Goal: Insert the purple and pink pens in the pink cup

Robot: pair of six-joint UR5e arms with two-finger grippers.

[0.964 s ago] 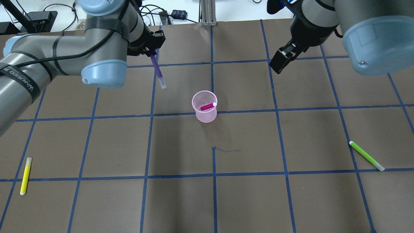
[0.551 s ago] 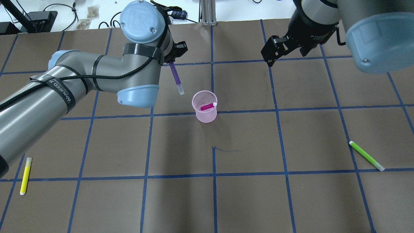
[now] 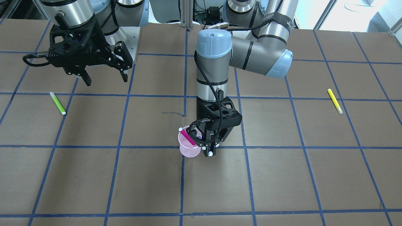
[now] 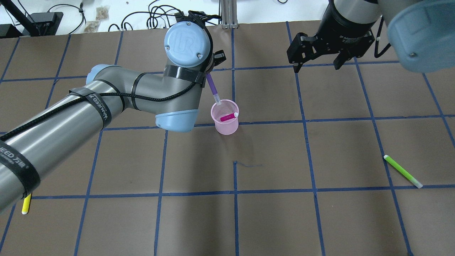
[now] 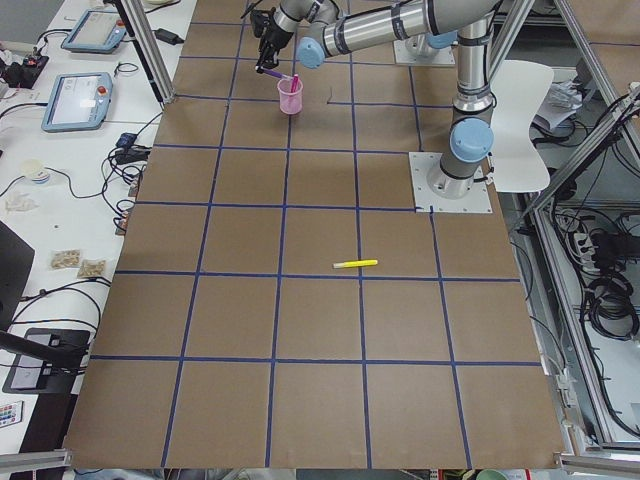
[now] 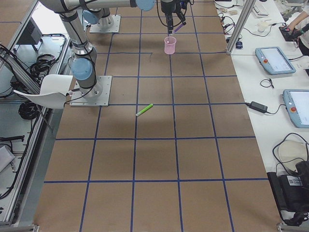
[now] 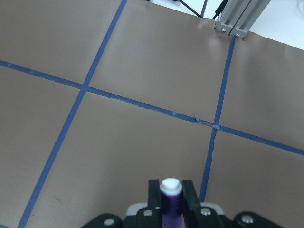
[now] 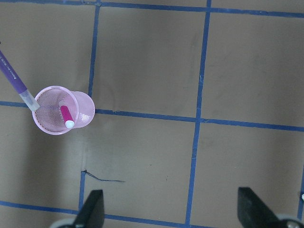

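The pink mesh cup [image 4: 225, 124] stands upright near the table's middle, and also shows in the front view [image 3: 189, 150] and the right wrist view [image 8: 83, 111]. The pink pen [image 4: 228, 116] leans inside it. My left gripper [image 3: 211, 150] is shut on the purple pen [image 4: 212, 85], also in the left wrist view [image 7: 170, 202]. The pen hangs tilted, its clear lower end at the cup's far-left rim [image 8: 29, 100]. My right gripper [image 4: 316, 65] is open and empty, high at the back right, away from the cup.
A green pen [image 4: 403, 171] lies on the table at the right. A yellow pen [image 3: 334, 101] lies at the left front, partly hidden under my left arm in the overhead view. Brown paper with blue tape lines covers the table [image 4: 270, 213].
My left arm has swung right with the purple pen, from the back left to the cup's rim. My right gripper has turned and drawn back a little.
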